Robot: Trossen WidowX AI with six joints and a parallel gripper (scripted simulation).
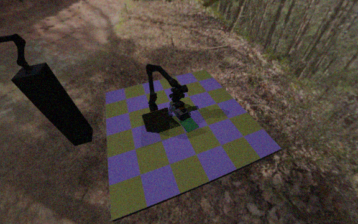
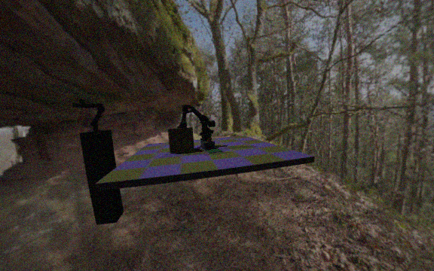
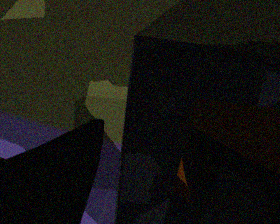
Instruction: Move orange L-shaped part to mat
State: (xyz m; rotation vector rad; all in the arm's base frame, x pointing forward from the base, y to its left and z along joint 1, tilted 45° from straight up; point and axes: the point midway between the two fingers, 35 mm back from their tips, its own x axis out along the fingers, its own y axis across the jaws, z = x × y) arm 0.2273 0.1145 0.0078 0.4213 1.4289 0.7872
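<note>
Just one hand [image 1: 181, 116], half-parted and gripping nothing, over one grey tray [image 1: 178, 110]

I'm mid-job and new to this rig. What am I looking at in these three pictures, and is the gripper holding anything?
The machine is one black arm on a dark base, with a two-finger gripper. The top view looks down on the checkered board; the exterior view sees it from the side, far off; the wrist view looks out from the gripper itself. The gripper is low over the grey tray, beside the green mat. The wrist view is nearly dark, with only a sliver of the orange part showing. The fingers are partly open and hold nothing.
</note>
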